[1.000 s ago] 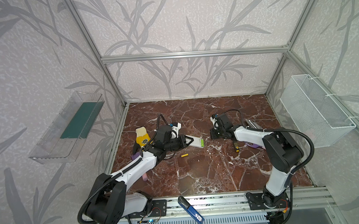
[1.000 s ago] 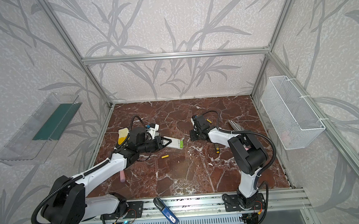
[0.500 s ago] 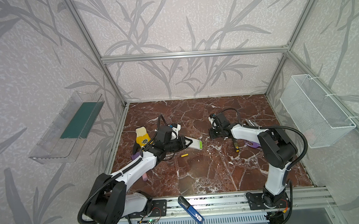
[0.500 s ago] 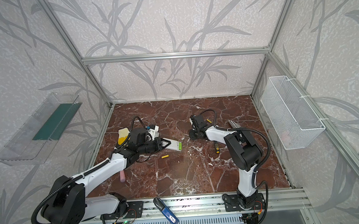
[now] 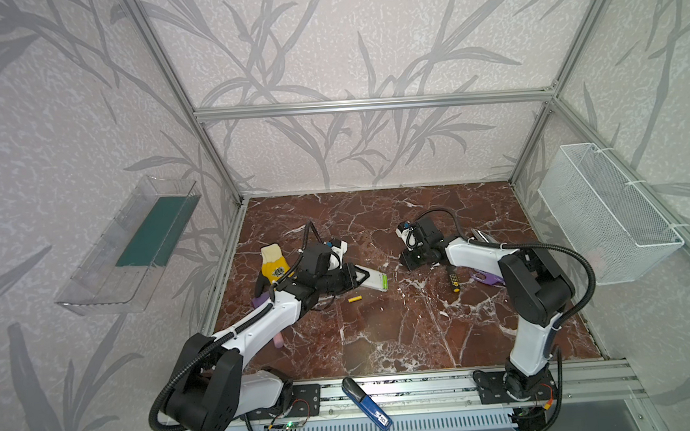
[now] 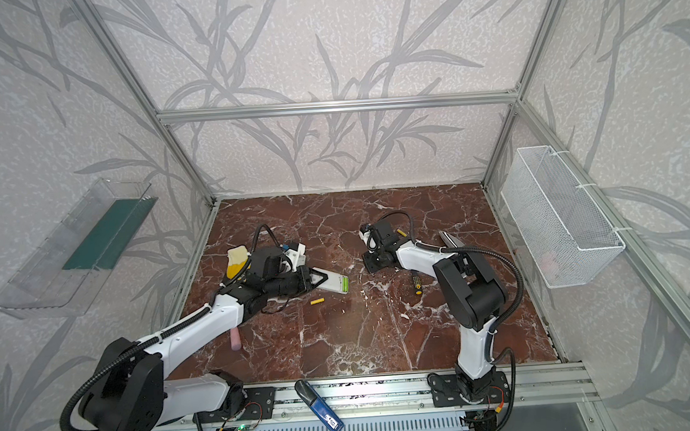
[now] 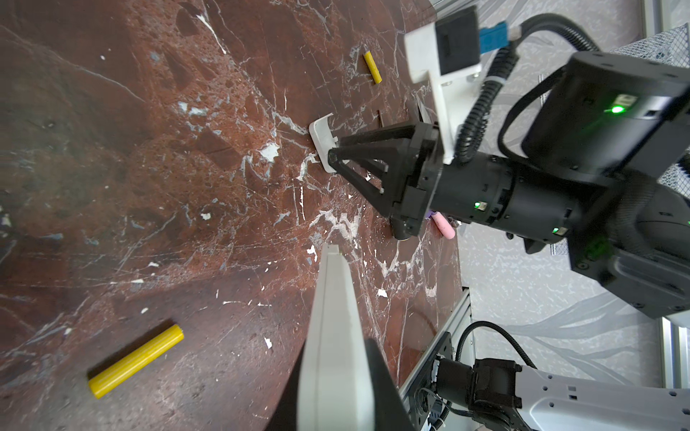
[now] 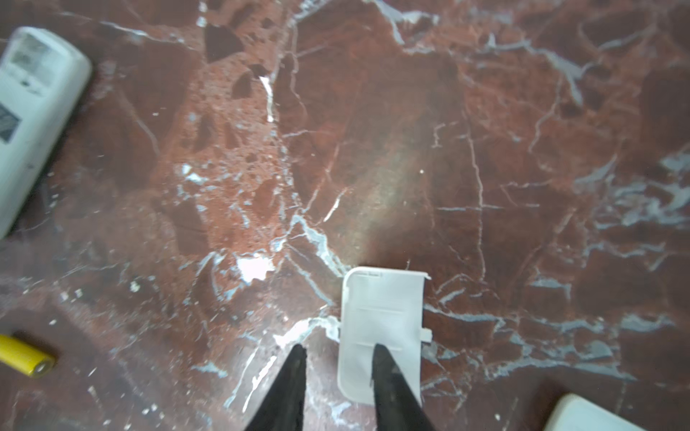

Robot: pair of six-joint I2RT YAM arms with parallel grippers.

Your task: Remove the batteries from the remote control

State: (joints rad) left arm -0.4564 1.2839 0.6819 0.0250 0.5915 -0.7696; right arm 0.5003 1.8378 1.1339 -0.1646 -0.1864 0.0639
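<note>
Left gripper is clamped on the left end of the white remote, left of centre over the marble table. The remote is held tilted above the table with its other end pointing right. The green batteries sit in the open compartment at that right end; count not clear from the top views. One yellow battery lies loose on the table just near of the remote, not touching it. A second yellow battery lies further back, behind the right wrist, well apart from the first. Right gripper is low over the table right of the remote, jaws narrowly parted and holding nothing. The white battery cover lies flat on the marble at its tips. In the right wrist view one fingertip overlaps the cover's edge and the other sits beside it over bare table; cannot tell whether either touches. Black-and-yellow screwdriver lies under the right forearm, nearer than the gripper. Yellow glove is at far left beside the left arm. White wire basket hangs on the right wall.
</note>
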